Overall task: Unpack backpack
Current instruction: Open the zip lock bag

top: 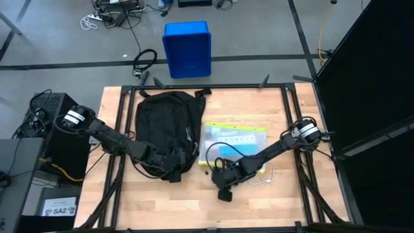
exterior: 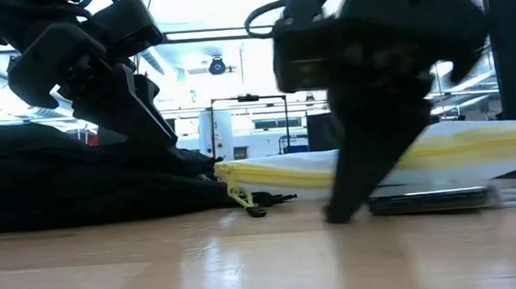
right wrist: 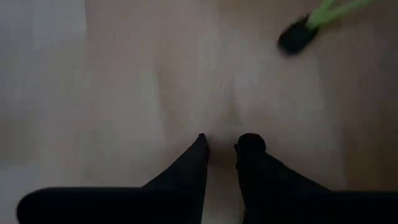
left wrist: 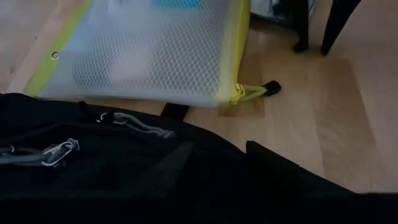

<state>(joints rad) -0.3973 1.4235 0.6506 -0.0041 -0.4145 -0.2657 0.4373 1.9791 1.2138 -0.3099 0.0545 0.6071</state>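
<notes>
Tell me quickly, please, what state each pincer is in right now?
Left pincer: on the backpack; open or closed cannot be told.
Right pincer: nearly closed, holding nothing, over the bare table.

Both arms are built of dark, near-black segments joined by rounded joints. A pale silver-white ring is seen at the outer end of the left arm (top: 76, 117) and of the right arm (top: 306, 131). A thin black cable is looped above the right gripper (right wrist: 221, 152), whose fingers are tapered and matte black.
</notes>
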